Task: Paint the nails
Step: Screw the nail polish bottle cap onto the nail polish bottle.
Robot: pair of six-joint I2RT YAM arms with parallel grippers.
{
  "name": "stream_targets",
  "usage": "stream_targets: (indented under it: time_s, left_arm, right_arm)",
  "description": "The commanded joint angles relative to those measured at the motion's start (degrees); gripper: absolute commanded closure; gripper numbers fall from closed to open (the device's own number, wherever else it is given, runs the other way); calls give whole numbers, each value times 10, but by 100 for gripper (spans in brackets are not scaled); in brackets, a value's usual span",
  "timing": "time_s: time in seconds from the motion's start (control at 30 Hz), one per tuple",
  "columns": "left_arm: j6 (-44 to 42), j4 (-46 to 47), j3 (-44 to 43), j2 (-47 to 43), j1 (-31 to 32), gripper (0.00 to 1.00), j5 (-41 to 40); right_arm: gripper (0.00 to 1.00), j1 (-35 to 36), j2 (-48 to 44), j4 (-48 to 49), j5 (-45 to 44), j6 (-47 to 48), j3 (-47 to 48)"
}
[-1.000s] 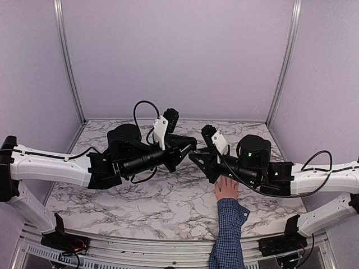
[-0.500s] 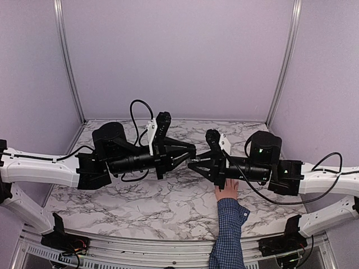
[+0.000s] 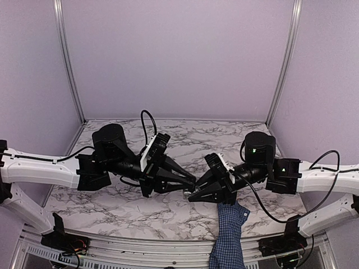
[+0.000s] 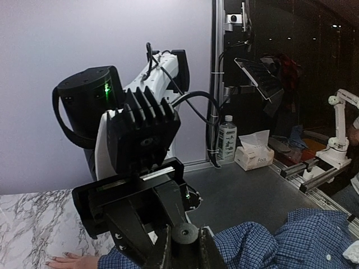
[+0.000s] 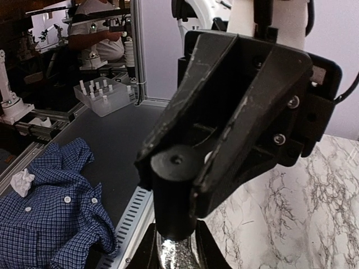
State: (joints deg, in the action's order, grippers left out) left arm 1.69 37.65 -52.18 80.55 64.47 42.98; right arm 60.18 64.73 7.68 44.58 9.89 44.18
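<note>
1. Marbled table (image 3: 140, 210) and plain purple walls (image 3: 179, 56) frame your workspace. Both arms reach inward and meet over the table, towards its near side.
2. Your right gripper (image 3: 192, 197) is clamped on a small silvery bottle (image 5: 176, 253), held upright. Your left gripper (image 3: 193, 180) is pinched tight on the dark cap (image 5: 171, 193) directly above it.
3. The nails (image 4: 51, 261) belong to a pale hand (image 4: 76, 261) lying flat on the marble. From above, your right gripper hides it, and only the checked sleeve (image 3: 227, 235) shows at the near edge.
4. My reading is that you are working the cap off, and no nail looks painted yet.
5. If you pull the cap at an angle, the bottle could twist in the right grip, tip, and spill polish on the hand or sleeve close by.
6. Your right gripper sits over the hand, and I cannot tell how much clearance there is. A dip could press on the fingers.
7. A loaded brush could drip on its way across. The nails are tiny, so a small overshoot would smear skin.
</note>
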Motion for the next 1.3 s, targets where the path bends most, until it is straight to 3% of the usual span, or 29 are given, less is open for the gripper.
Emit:
stream_targets:
  time_s: [0.0, 0.13, 0.6, 0.9, 1.27]
  left_arm:
    - [5, -32, -8, 32, 2, 100, 64]
    - [4, -32, -5, 22, -6, 99, 45]
    - [-11, -22, 54, -89, -17, 59, -301]
    - [6, -4, 57, -79, -10, 57, -417]
    - [48, 44, 17, -8, -4, 57, -473]
  right_arm:
    - [100, 15, 11, 34, 77, 24, 51]
    - [100, 14, 15, 26, 73, 28, 53]
    - [100, 13, 11, 34, -169, 8, 28]
    - [100, 13, 22, 63, -390, -42, 20]
    - [100, 16, 48, 83, -512, -72, 15]
